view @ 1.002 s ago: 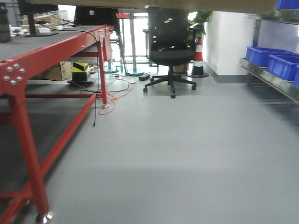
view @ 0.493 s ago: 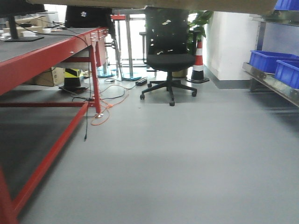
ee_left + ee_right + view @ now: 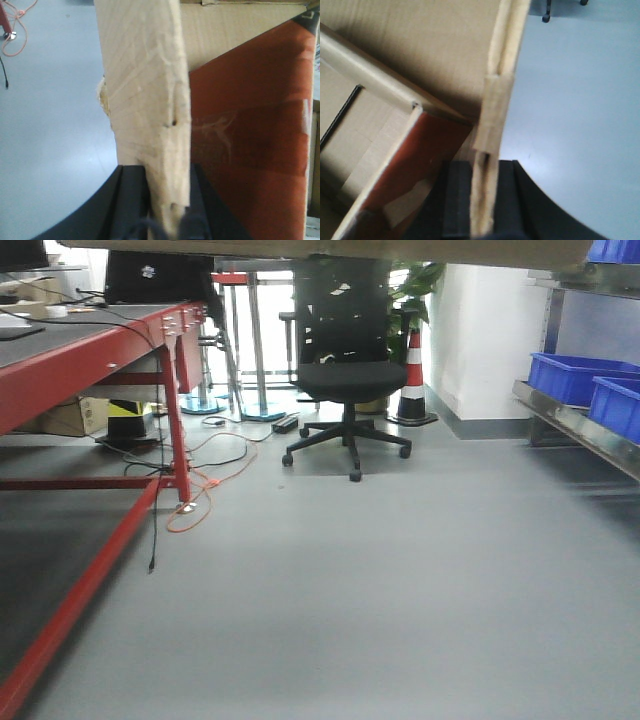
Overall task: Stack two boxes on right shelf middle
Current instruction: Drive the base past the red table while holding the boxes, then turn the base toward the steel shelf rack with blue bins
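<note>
One brown cardboard box [image 3: 150, 100] is held off the floor by two pincers. The left pincer [image 3: 167, 200] is clenched on one wall, and the right pincer [image 3: 482, 200] on the opposite, taped wall. The box looks light but bendy, so both walls are probably best gripped. The steel shelf [image 3: 570, 425], carrying blue bins [image 3: 575, 375], stands well ahead of the box, to its right.

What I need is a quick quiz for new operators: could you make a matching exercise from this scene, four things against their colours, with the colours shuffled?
Things:
1. office chair
2. bins
3. table frame
4. box

Colours:
a. blue
b. pale brown
c. black
d. red

Pairs: 1-c; 2-a; 3-d; 4-b
</note>
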